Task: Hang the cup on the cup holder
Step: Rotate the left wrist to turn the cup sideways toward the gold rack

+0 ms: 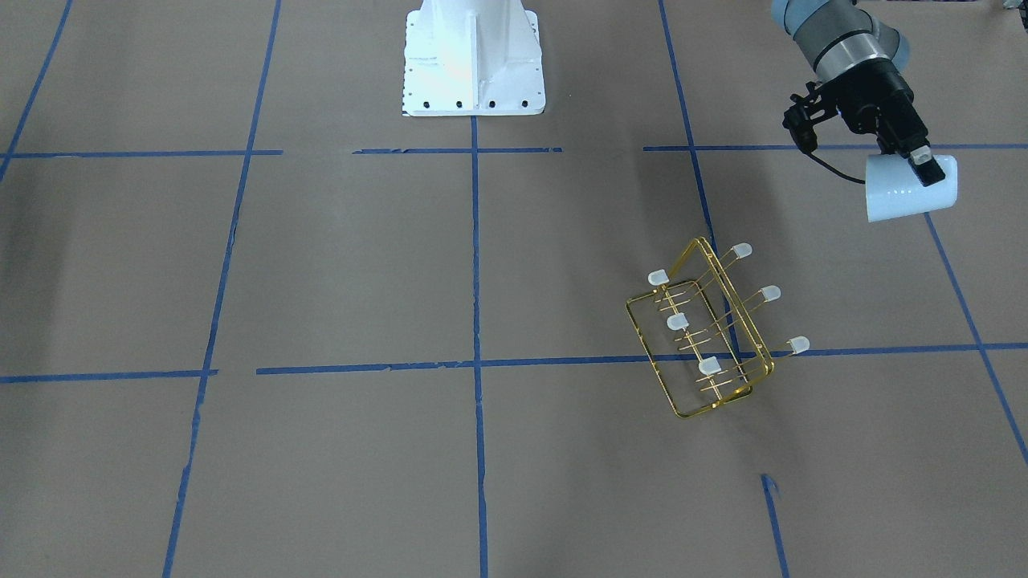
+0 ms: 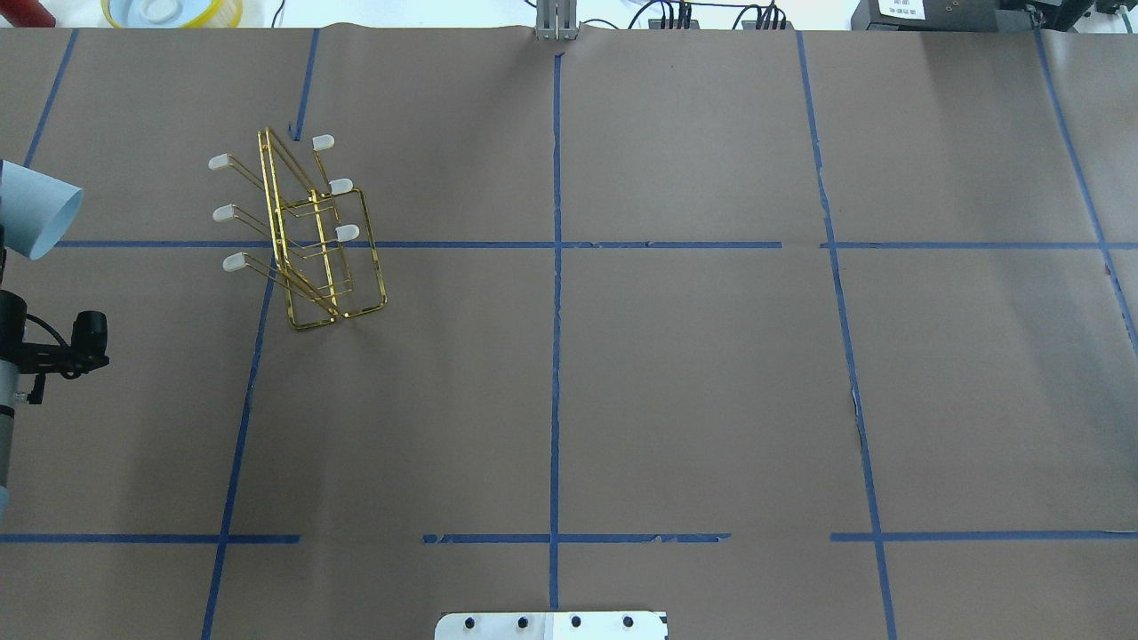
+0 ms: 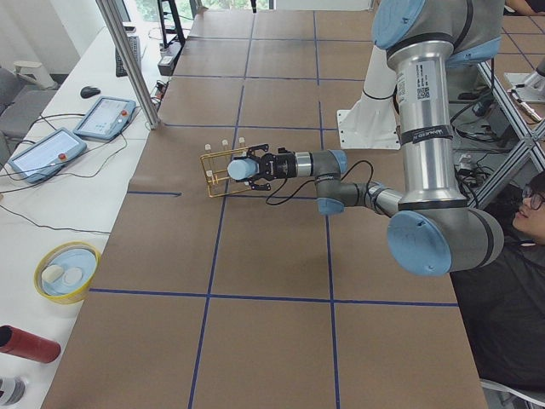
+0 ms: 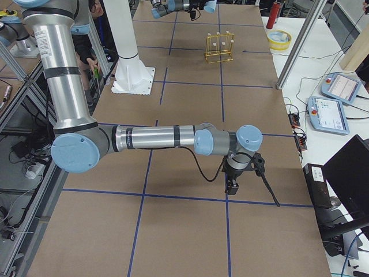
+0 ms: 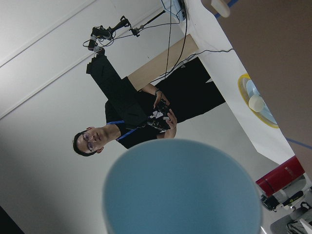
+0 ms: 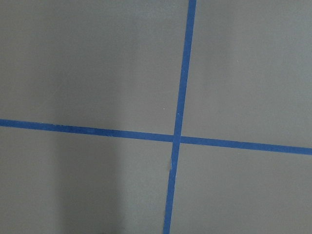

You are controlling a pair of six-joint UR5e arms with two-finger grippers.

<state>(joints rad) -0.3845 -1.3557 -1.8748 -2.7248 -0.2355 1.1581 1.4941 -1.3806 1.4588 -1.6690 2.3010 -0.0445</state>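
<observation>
The pale blue-white cup (image 1: 899, 197) lies on its side in my left gripper (image 1: 925, 170), which is shut around its body and holds it above the table. It also shows at the left edge of the overhead view (image 2: 36, 218) and fills the bottom of the left wrist view (image 5: 180, 190). The gold wire cup holder (image 1: 707, 337) stands on the table, apart from the cup, its white-capped prongs bare (image 2: 302, 231). My right gripper (image 4: 232, 186) hangs low over the table far from both; it is open.
The white robot base (image 1: 474, 56) is at the table's near-robot edge. A yellow bowl (image 3: 66, 273) and a red cylinder (image 3: 30, 343) sit on the side table. An operator (image 5: 126, 131) stands beyond the table. A metal post (image 3: 128, 51) rises at the table's edge.
</observation>
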